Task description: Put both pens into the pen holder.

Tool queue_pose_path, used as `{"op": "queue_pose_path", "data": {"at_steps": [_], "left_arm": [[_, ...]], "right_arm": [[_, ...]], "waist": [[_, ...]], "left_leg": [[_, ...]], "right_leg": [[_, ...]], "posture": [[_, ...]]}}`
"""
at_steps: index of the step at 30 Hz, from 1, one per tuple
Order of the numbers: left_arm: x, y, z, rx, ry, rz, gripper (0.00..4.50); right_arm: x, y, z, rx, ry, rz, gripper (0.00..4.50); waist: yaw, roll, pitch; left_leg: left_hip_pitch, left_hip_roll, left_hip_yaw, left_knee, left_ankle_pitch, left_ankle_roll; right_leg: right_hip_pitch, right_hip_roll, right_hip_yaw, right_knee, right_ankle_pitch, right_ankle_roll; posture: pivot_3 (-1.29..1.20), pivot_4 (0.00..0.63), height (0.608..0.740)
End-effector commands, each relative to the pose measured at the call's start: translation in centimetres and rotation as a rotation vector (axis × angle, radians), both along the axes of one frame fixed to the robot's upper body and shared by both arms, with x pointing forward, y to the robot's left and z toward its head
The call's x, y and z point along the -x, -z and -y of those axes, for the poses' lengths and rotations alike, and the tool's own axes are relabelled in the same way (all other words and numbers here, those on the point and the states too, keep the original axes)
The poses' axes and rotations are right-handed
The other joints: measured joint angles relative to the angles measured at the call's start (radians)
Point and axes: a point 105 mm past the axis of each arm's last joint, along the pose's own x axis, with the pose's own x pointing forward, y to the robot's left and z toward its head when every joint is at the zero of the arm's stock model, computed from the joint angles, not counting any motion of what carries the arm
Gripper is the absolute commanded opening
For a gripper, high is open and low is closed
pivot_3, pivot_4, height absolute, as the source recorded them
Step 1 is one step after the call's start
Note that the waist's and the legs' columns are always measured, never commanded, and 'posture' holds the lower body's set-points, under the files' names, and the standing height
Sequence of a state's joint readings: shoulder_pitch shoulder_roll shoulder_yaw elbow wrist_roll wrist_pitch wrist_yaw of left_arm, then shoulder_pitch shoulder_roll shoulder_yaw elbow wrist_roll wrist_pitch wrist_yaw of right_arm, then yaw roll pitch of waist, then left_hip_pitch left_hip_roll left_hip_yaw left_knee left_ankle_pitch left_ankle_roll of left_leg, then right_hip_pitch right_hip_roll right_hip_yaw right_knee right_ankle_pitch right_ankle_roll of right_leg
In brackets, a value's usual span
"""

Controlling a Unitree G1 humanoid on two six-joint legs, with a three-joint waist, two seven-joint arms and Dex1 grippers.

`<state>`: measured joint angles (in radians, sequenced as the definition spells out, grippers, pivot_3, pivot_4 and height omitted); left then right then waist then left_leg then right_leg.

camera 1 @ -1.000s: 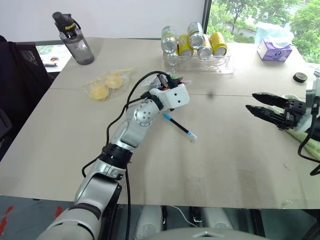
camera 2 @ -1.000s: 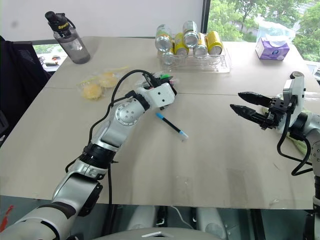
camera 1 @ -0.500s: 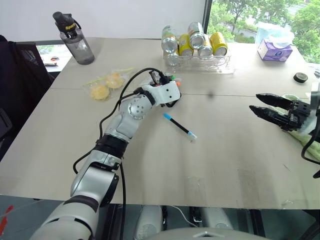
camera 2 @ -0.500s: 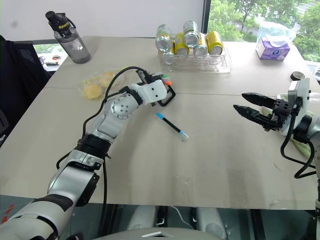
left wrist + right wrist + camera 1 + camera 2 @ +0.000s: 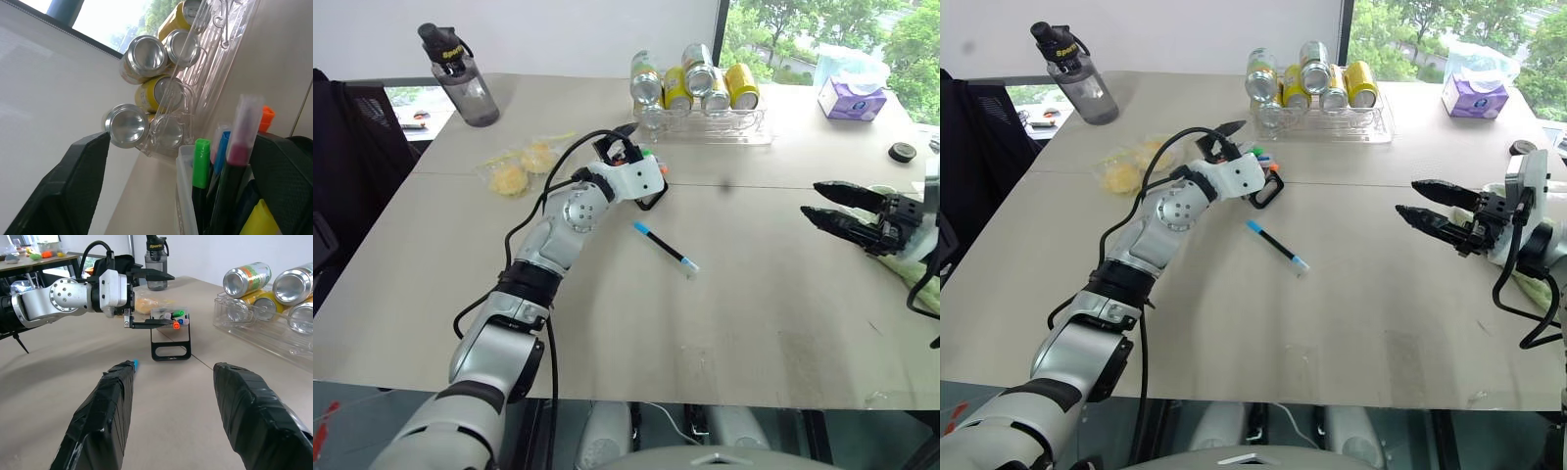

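The left gripper (image 5: 146, 301) stood with its two black fingers spread wide apart, one above and one just over the top of the small black-framed pen holder with clear sides (image 5: 169, 335), gripping nothing. In the left wrist view the pink-barrelled pen with a whitish translucent cap (image 5: 239, 147) stood upright in that holder among a green marker (image 5: 200, 166), a blue one, an orange one (image 5: 265, 119) and a yellow one. The holder stood on the beige table (image 5: 754, 294), just in front of the clear plastic tray of yellow and silver drink cans (image 5: 700, 83). The other pen, thin and black with light-blue ends (image 5: 664, 247), lay flat on the table, near the holder but apart from it, on the robot's side. The right gripper (image 5: 832, 201) hovered over the table well off to the right, its taped black fingers parted and empty, pointing toward the holder. Farther left lay a clear bag of yellow buns (image 5: 521, 168) and a grey water bottle with a black cap (image 5: 460, 78); a purple tissue box (image 5: 849, 96) sat at the far right.
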<state>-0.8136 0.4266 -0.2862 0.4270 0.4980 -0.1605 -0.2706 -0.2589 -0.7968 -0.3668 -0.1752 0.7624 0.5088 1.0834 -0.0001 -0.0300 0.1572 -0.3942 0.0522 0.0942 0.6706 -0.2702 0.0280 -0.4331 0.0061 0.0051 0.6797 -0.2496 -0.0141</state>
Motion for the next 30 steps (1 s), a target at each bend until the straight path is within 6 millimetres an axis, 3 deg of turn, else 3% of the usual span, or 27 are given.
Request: {"op": "queue_pose_path", "data": {"at_steps": [1, 8, 11, 15, 22, 27, 30], "left_arm": [[0.2, -1.5, 0.0, 0.024, 0.002, 0.059, 4.39], [0.3, -1.9, -0.1, 0.069, 0.012, 0.044, 4.39], [0.9, -2.0, 0.6, 0.173, 0.088, -0.020, 4.39], [1.6, -1.9, 0.5, 0.406, 0.188, -0.159, 4.39], [2.3, -1.6, -3.3, 0.494, 0.177, -0.278, 4.39], [5.5, -1.9, -5.0, 0.601, 0.301, -0.429, 4.39], [8.8, -0.3, -6.1, 0.553, 0.352, -0.620, 4.39]], "right_arm": [[0.1, -0.9, -0.2, 0.001, -0.013, 0.043, 2.76], [0.0, -0.7, -0.7, 0.002, -0.025, 0.038, 2.76], [-0.5, 0.3, -1.6, 0.038, -0.016, 0.023, 2.76], [-0.7, 2.1, -4.4, 0.071, -0.073, -0.013, 2.76], [-1.1, 4.8, -10.0, 0.103, -0.154, -0.068, 2.76], [-2.5, 7.9, -13.3, 0.281, -0.131, -0.056, 2.76], [-2.2, 8.5, -15.2, 0.284, -0.152, -0.066, 2.76]], "waist": [[0.000, 0.000, 0.000], [0.000, 0.000, 0.000], [-0.001, 0.000, 0.000], [-0.004, 0.000, 0.000], [-0.016, 0.000, 0.000], [-0.011, 0.001, 0.000], [-0.009, 0.001, 0.000]], "left_leg": [[0.000, 0.000, 0.000, 0.000, 0.000, 0.000], [0.000, 0.000, 0.000, 0.000, 0.000, 0.000], [0.000, 0.000, 0.000, 0.001, 0.000, 0.000], [0.000, 0.001, 0.000, 0.001, 0.000, 0.000], [0.000, 0.001, 0.000, 0.002, 0.000, 0.000], [0.000, 0.002, 0.001, 0.004, 0.000, 0.000], [-0.003, 0.002, 0.000, 0.006, 0.000, 0.000]], "right_leg": [[0.000, 0.000, 0.000, 0.000, 0.000, 0.000], [0.000, 0.000, 0.000, 0.000, 0.000, 0.000], [0.000, 0.000, 0.000, 0.000, 0.000, 0.000], [0.000, 0.000, 0.000, 0.001, 0.000, 0.000], [0.000, 0.001, 0.000, 0.002, 0.000, 0.000], [0.000, 0.000, -0.001, 0.003, 0.000, 0.000], [0.000, -0.002, -0.004, 0.003, 0.000, 0.000]], "posture": [[0.00, 0.150, 0.740], [0.00, 0.150, 0.740], [0.00, 0.150, 0.740], [0.00, 0.150, 0.740], [0.00, 0.150, 0.740], [0.00, 0.150, 0.740], [0.00, 0.150, 0.740]]}}
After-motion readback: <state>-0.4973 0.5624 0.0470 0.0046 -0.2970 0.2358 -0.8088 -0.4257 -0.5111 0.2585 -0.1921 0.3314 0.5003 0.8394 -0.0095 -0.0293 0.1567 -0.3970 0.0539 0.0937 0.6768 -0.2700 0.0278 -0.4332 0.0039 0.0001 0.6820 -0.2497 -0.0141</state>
